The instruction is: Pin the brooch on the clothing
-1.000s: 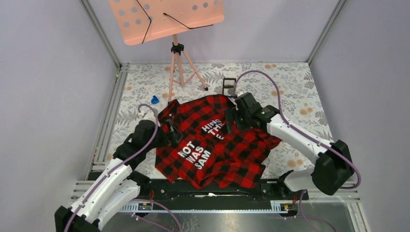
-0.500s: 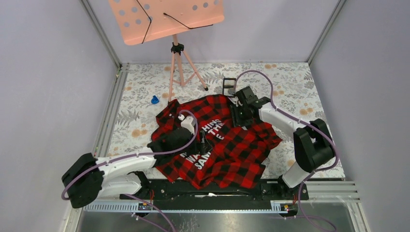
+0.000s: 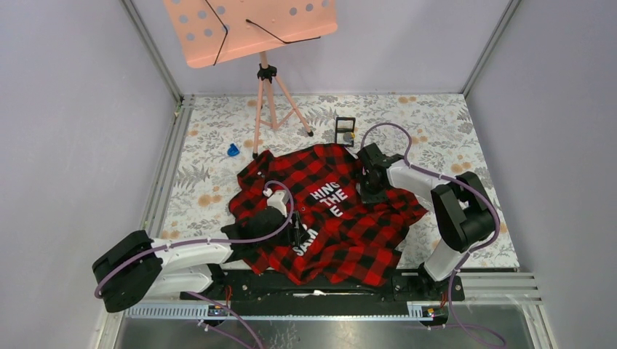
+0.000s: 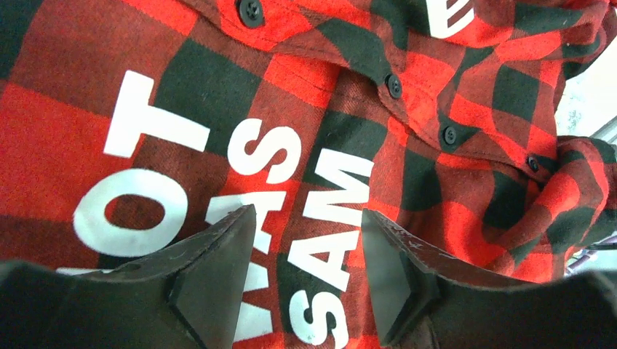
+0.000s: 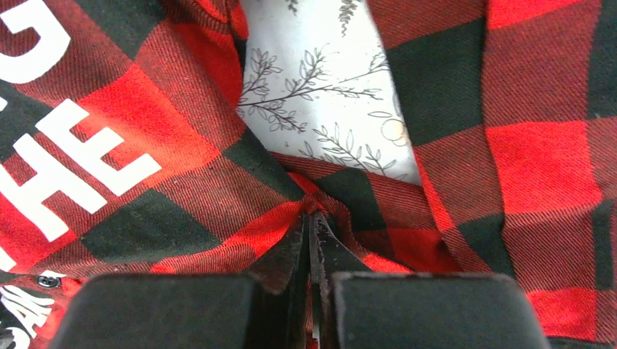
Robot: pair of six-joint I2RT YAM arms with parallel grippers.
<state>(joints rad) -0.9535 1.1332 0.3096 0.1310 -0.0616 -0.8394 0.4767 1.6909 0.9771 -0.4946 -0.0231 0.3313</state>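
- While lilac walls (image 3: 73, 109) box in the floral table (image 3: 218, 123), nothing is pinned yet; the step looks like arranging the shirt.
- The flannel shirt (image 3: 349, 233) lies crumpled mid-table.
- The right gripper (image 5: 309, 218) is closed, pinching a shirt fold; the left gripper (image 4: 307, 218) hangs open-jawed over the lettering.
- The brooch (image 3: 351, 135) sits inside the black frame (image 3: 342, 125), beyond the collar; fetching it likely comes next and needs a fine pinch.

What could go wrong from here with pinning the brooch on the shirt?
1. The right pincer is shut on only a thin fold of the shirt, at its very tips; a pull may slip it free.
2. The left pincer hangs open over the white letters; closing there could bunch the cloth.
3. Neither pincer holds the brooch; it may be the grey speck in the black box.
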